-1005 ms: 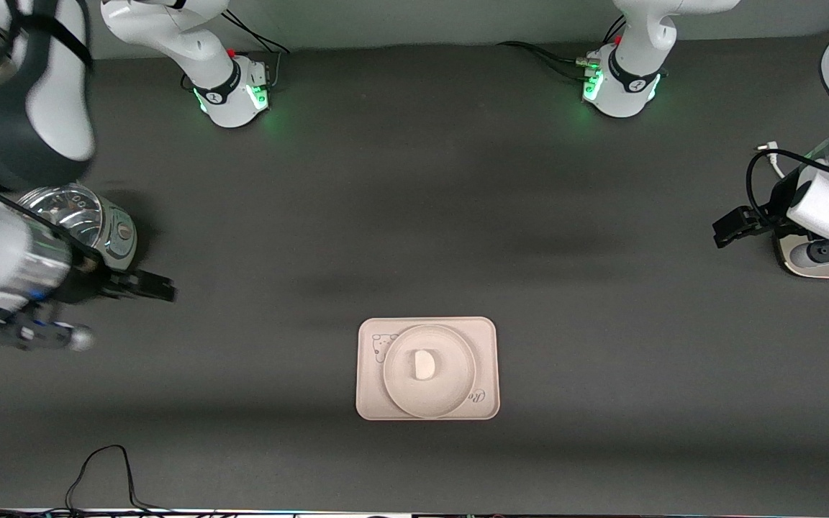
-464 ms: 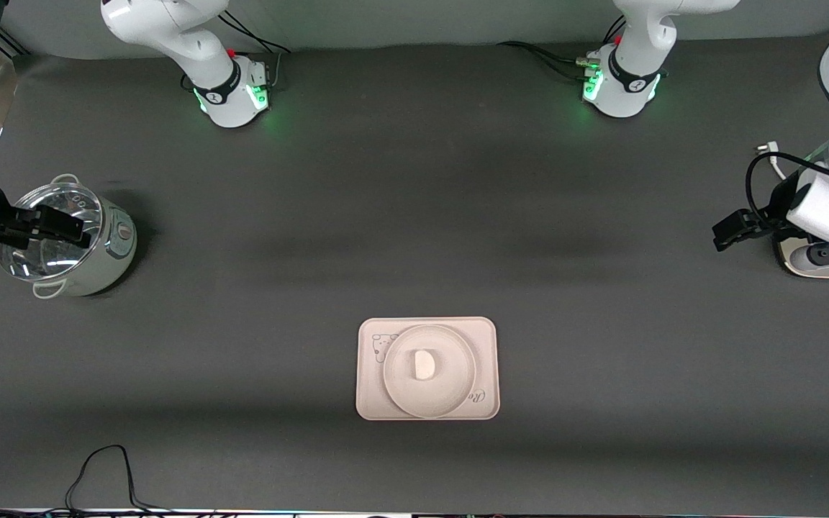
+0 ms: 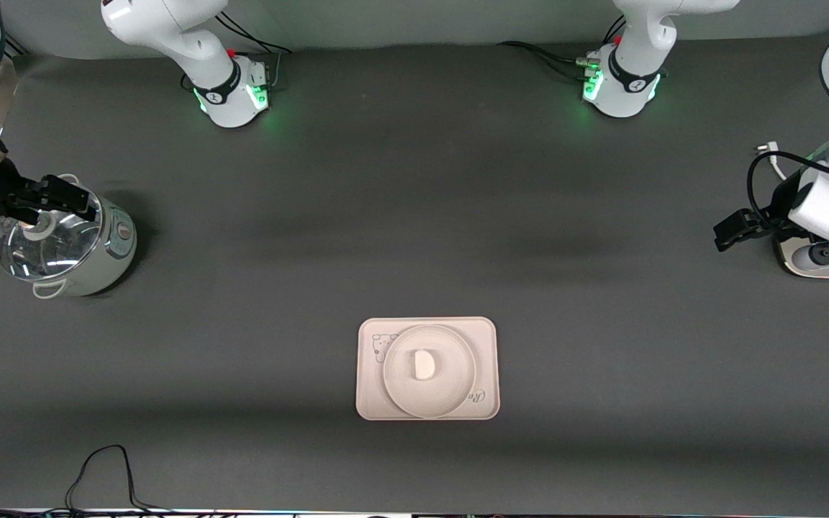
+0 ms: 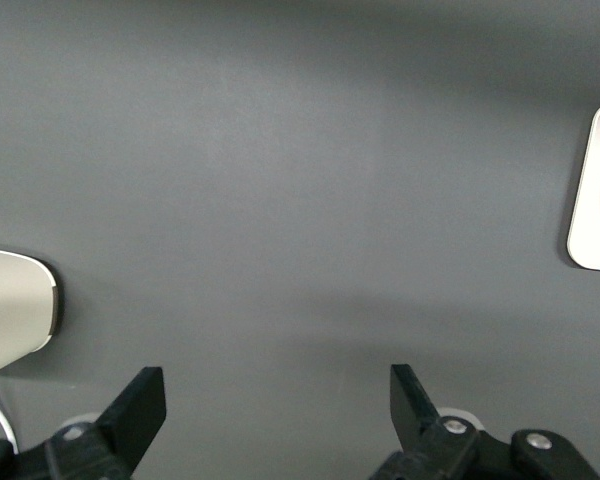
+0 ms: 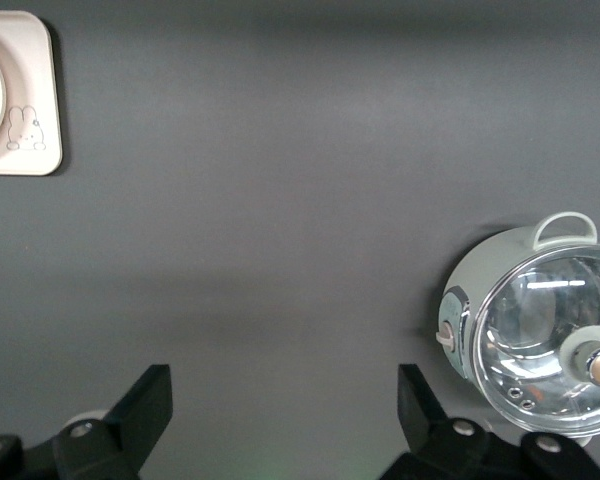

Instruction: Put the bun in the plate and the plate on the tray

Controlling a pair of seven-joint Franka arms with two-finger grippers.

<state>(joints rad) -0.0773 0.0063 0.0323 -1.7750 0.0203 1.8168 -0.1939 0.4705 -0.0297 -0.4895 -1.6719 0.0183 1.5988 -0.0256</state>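
— Two arms we see parked wide; what changed? 
— Our right gripper has drifted over the lidded pot, fingers spread and holding nothing. Our left gripper waits unmoved at its own end of the bench, fingers apart too.
— Anything crowding the load?
— No, the pot stands well apart. The bun lies in the plate, which sits on the tray.
— Orientation?
— Bun's flat cut side faces the right arm's end; the tray's long axis runs end to end.
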